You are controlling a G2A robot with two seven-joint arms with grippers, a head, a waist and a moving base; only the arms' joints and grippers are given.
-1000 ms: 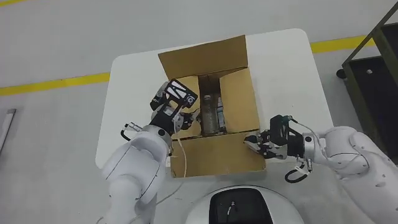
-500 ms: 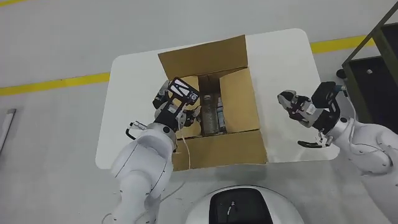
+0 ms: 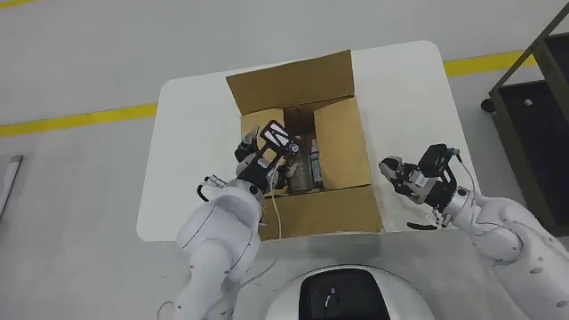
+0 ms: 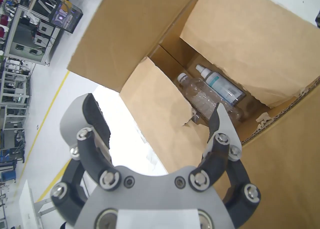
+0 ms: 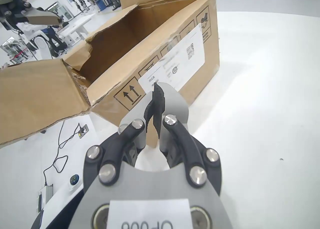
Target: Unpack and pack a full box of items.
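Cardboard box (image 3: pixel 342 142) on white table (image 3: pixel 196 142), grey yellow-lined floor (image 3: pixel 89 44)

I see the cardboard box (image 3: pixel 342 147) mid-worktop, upright, top open, near and far flaps folded out, left and right flaps leaning in. Near flap reaches the worktop's near edge; far flap points twd the far edge. Flap edges torn. Inside, at the btm, 2 bottles lie side by side: clear crinkled bottle (image 4: pixel 202 97) and teal-label bottle (image 4: pixel 223 88), both w/ white caps.

Bright, even light — soft shadows
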